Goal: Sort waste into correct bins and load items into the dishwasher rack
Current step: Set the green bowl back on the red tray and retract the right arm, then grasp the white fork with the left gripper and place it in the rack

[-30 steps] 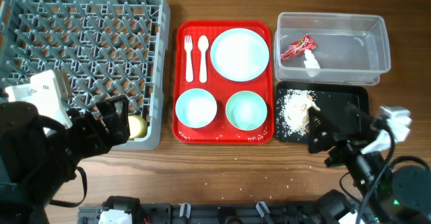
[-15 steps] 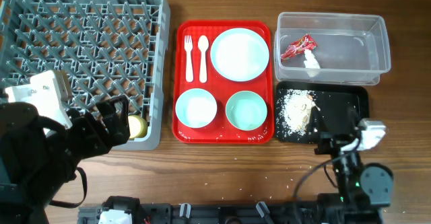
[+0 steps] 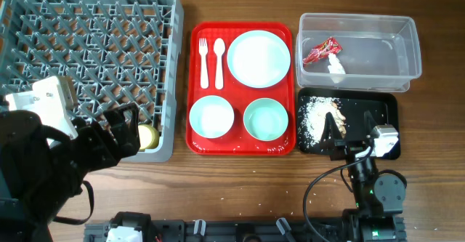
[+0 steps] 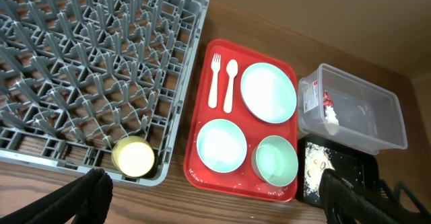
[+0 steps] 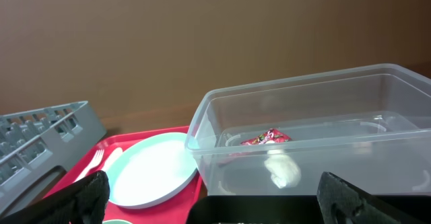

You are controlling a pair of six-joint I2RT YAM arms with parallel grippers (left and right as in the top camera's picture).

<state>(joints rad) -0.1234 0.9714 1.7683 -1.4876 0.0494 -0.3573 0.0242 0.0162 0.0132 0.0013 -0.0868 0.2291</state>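
The red wrapper (image 3: 322, 50) and white scrap (image 3: 336, 67) lie in the clear tub (image 3: 360, 24). Crumbly leftovers (image 3: 316, 118) lie in the black tray (image 3: 385, 104). The plate (image 3: 258, 57), two bowls (image 3: 211, 116) (image 3: 265, 118), fork (image 3: 203, 60) and spoon (image 3: 219, 60) sit on the red tray (image 3: 242, 146). The yellow round object (image 3: 147, 136) sits in the near right corner of the grey rack (image 3: 87, 53). My left gripper (image 3: 129, 131) is open and empty beside it. My right gripper (image 3: 349, 131) is open and empty over the black tray.
The rack fills the left, the red tray the middle, and the tub and black tray the right. Bare wooden table (image 3: 247, 176) with a few crumbs runs along the front. The right arm's cable (image 3: 316, 191) loops there.
The right arm has come down and turned a little, its open gripper now over the middle of the black tray. The left arm has not moved.
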